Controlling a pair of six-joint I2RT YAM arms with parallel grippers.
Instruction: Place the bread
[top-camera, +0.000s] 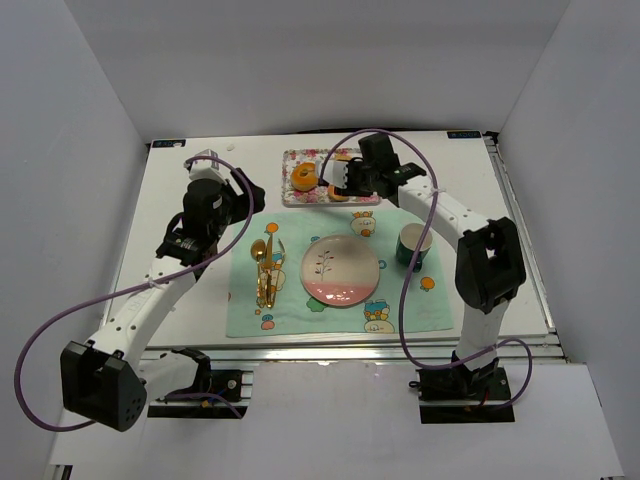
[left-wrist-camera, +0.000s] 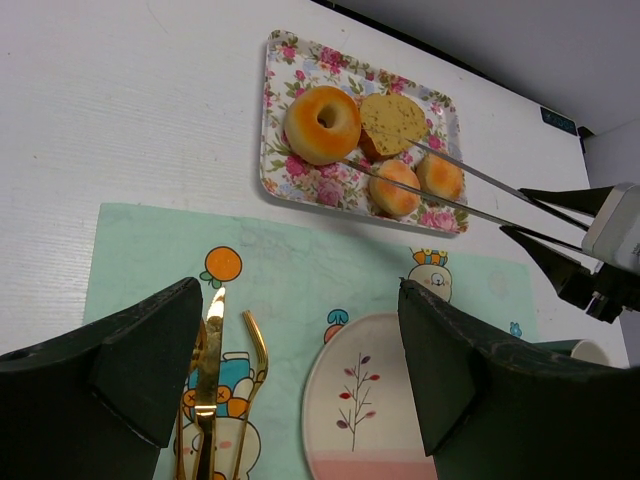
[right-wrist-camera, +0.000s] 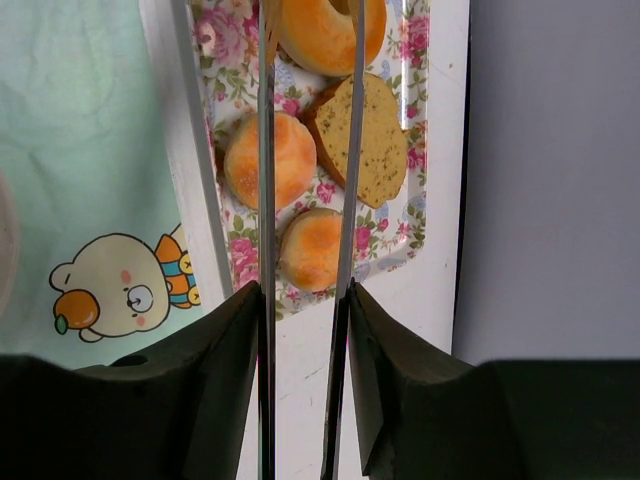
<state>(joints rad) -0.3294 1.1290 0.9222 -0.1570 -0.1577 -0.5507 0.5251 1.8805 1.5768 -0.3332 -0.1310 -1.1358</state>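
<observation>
Right gripper pinches a pair of long metal tongs, their blades slightly parted over the flowered rectangular tray at the table's far side. The tips sit by the golden ring-shaped bread, which is not yet lifted. Left gripper hangs wide open and empty above the mint-green placemat. Best bet: straddle the ring squarely, squeeze gently, lift clear of the tray's rim. The pink-and-white round plate lies open just nearer, with the green cup close on its right and gold cutlery on its left.
</observation>
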